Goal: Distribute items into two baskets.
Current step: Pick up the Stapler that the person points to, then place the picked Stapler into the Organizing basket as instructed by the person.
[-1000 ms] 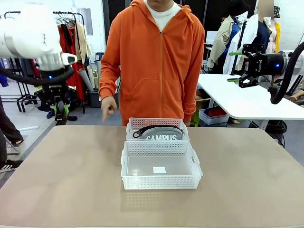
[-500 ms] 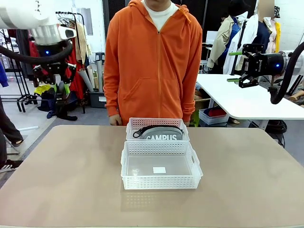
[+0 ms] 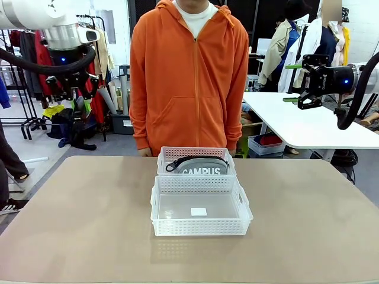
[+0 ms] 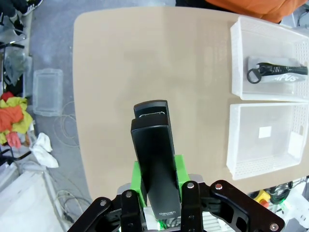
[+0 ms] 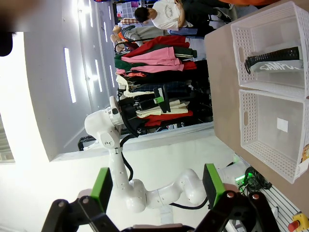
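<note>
Front view: a tan table (image 3: 89,236) with rounded corners takes up the lower half, and a person in an orange hoodie (image 3: 189,77) stands at its far edge, at 12 o'clock. Clothes racks hang at 10 o'clock and a white table (image 3: 308,127) sits at 3 o'clock. 2 white baskets touch at the table's middle: the far basket (image 3: 196,155) holds the grey pouch (image 3: 201,167), and the near basket (image 3: 200,228) has just a small white label (image 3: 198,212) on its floor.

The left gripper (image 3: 78,112) hangs high off the table at 10 o'clock, well apart from both baskets. Its green pads (image 4: 139,179) are clamped on the black stapler (image 4: 153,164), which sticks out past the fingertips. The right gripper (image 3: 294,83) is raised at 2 o'clock with its jaws spread wide and nothing between them.
</note>
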{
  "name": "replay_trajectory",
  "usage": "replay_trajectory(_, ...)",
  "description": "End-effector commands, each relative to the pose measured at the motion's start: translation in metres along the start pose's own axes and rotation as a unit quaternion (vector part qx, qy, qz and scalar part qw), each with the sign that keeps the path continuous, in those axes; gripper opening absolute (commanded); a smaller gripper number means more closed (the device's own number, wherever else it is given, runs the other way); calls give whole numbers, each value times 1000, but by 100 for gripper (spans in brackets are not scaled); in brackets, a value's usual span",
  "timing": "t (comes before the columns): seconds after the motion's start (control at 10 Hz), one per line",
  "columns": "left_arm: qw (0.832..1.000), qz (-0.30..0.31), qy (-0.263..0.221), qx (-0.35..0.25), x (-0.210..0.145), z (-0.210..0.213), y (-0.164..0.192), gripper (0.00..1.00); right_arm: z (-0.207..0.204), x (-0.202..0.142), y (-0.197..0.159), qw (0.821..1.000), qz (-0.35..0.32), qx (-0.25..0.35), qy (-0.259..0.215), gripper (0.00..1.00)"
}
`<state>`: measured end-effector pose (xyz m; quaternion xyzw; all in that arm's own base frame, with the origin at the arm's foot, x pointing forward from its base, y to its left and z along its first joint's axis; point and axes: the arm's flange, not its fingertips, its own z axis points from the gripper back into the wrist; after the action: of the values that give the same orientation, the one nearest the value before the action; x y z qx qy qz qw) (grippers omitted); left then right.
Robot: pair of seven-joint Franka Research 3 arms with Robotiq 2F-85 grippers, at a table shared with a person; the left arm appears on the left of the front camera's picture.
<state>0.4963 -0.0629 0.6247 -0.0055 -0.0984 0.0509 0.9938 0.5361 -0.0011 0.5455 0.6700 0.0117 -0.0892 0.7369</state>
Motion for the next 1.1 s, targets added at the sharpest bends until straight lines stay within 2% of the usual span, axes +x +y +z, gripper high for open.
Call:
replay_trajectory(0.0, 1000, 2, -2, -1, -1, 2, 3, 0, 1, 0, 3, 1000, 5, 0, 0, 100)
replay_trajectory(1.0, 1000, 2, -2, -1, -1, 2, 3, 0, 1, 0, 3, 1000, 5, 0, 0, 100)
